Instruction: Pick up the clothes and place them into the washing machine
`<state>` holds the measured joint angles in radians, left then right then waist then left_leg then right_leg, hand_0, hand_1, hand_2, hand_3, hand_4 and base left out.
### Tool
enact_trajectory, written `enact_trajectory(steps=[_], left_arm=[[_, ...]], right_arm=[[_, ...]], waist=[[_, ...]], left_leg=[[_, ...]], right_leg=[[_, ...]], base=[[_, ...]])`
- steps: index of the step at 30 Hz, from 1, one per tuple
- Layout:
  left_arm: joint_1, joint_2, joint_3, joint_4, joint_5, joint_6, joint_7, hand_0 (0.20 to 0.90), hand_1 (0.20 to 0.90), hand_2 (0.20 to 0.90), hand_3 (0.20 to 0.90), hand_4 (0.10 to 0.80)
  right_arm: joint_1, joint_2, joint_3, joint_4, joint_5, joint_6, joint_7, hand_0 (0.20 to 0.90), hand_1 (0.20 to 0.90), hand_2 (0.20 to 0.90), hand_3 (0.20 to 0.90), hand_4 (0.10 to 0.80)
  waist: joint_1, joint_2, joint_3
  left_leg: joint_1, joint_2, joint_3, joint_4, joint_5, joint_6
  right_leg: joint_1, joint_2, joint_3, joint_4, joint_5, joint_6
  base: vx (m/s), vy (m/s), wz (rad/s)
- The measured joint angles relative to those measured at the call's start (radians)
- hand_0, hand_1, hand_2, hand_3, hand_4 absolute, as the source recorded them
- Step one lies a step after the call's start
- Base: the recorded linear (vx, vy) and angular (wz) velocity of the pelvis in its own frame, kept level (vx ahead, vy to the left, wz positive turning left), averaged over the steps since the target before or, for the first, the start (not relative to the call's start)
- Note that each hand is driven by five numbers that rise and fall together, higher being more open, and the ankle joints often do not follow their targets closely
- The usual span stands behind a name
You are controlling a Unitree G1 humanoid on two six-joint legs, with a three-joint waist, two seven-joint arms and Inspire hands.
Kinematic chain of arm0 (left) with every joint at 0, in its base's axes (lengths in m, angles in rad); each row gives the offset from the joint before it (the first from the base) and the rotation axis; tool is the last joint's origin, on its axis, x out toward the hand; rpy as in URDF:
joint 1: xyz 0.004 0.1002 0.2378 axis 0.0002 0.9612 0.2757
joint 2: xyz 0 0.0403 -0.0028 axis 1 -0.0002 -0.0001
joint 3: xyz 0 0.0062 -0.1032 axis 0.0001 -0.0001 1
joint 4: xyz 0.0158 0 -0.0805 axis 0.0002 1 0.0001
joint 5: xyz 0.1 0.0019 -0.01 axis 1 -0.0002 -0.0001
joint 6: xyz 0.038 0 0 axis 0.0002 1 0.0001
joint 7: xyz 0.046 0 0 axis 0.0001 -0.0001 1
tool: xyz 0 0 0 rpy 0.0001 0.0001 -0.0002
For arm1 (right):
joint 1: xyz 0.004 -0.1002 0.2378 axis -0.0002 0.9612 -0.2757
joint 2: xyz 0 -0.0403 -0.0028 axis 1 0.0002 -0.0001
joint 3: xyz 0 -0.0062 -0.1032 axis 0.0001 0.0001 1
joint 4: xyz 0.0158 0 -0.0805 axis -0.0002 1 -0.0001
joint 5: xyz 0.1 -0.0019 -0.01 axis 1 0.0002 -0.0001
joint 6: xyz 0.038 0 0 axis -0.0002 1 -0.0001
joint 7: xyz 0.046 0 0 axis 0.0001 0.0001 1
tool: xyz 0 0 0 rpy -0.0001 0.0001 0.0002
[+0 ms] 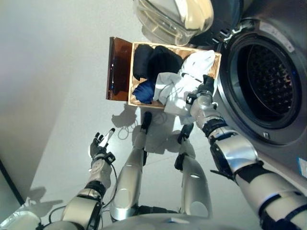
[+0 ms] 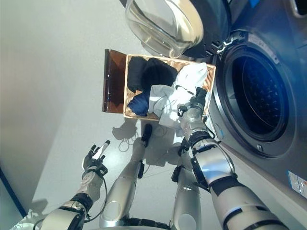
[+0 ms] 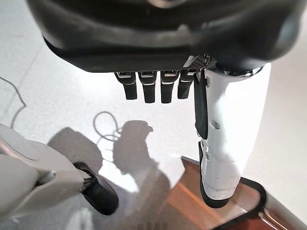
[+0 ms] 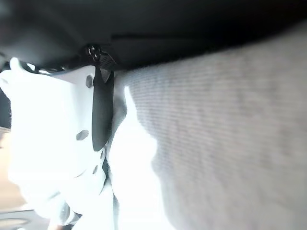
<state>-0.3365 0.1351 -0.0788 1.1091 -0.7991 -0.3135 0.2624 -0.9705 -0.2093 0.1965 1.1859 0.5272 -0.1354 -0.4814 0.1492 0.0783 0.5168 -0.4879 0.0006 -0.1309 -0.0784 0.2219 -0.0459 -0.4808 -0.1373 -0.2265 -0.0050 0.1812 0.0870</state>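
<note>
Wide open beside the right hand (image 1: 205,92), the washing machine (image 1: 268,81) shows its dark drum, its door (image 1: 172,17) swung out beyond the hand. Below it, a wicker basket (image 1: 132,72) holds black, blue and white clothes (image 1: 180,86), fingers buried in white cloth, grip unclear. Left hand (image 1: 100,146) hovers spread over bare floor (image 1: 53,72).

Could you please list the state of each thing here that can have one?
Washing machine: drum open, looks empty.
Washer door: swung open.
Basket: on a brown stand, holding clothes.
White garment: partly draped over the basket's edge, against the right hand.
Dark clothes: lying in the basket.
Right hand: on the white garment, fingers hidden.
Left hand: open, holding nothing.
</note>
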Motion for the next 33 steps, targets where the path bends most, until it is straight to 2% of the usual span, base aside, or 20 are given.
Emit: enact_trajectory(steps=[7, 13, 19, 26, 33], left_arm=[[0.027, -0.017, 0.018, -0.023, -0.003, -0.001, -0.003, 0.9, 0.9, 0.9, 0.9, 0.8], [0.047, -0.039, 0.034, -0.02, -0.016, 0.0, -0.009, 0.9, 0.9, 0.9, 0.9, 0.8], [0.056, -0.057, 0.035, -0.025, -0.022, -0.001, -0.024, 0.9, 0.9, 0.9, 0.9, 0.8], [0.073, -0.072, 0.035, -0.05, -0.037, -0.003, -0.03, 0.9, 0.9, 0.9, 0.9, 0.8], [0.099, -0.082, 0.037, -0.041, -0.036, -0.005, -0.044, 0.9, 0.9, 0.9, 0.9, 0.8]], right_arm=[[0.129, 0.026, 0.001, -0.195, 0.078, -0.043, 0.038, 0.2, 0.2, 0.2, 0.2, 0.3], [0.206, 0.036, -0.01, -0.239, 0.153, -0.085, 0.077, 0.2, 0.2, 0.2, 0.2, 0.3], [0.269, 0.035, -0.013, -0.318, 0.221, -0.112, 0.093, 0.2, 0.2, 0.2, 0.2, 0.3], [0.365, 0.042, -0.013, -0.451, 0.268, -0.161, 0.116, 0.2, 0.2, 0.2, 0.2, 0.3], [0.43, 0.065, -0.077, -0.49, 0.268, -0.201, 0.129, 0.2, 0.2, 0.2, 0.2, 0.3]], waist=[[-0.039, 0.0, 0.0], [-0.059, 0.0, 0.0], [-0.089, -0.001, 0.0], [-0.11, -0.001, 0.0], [-0.127, -0.001, 0.0]], left_leg=[[0.039, 0.0, 0.033, -0.001, -0.008, 0.003], [0.081, 0.001, 0.068, -0.001, -0.023, 0.025], [0.092, 0.003, 0.087, -0.001, -0.03, 0.035], [0.109, 0.004, 0.101, -0.001, -0.038, 0.037], [0.114, 0.002, 0.11, -0.001, -0.044, 0.04]], right_leg=[[0.022, -0.001, 0.033, -0.001, 0.005, 0.006], [0.061, 0.003, 0.062, -0.034, 0.016, 0.009], [0.076, 0.008, 0.079, -0.062, 0.036, 0.01], [0.089, 0.01, 0.089, -0.071, 0.037, 0.009], [0.087, 0.008, 0.105, -0.073, 0.033, 0.014]], base=[[0.019, 0.001, -0.12], [0.03, -0.003, -0.17], [0.02, -0.01, -0.1], [0.018, -0.006, -0.05], [0.027, -0.007, -0.05]])
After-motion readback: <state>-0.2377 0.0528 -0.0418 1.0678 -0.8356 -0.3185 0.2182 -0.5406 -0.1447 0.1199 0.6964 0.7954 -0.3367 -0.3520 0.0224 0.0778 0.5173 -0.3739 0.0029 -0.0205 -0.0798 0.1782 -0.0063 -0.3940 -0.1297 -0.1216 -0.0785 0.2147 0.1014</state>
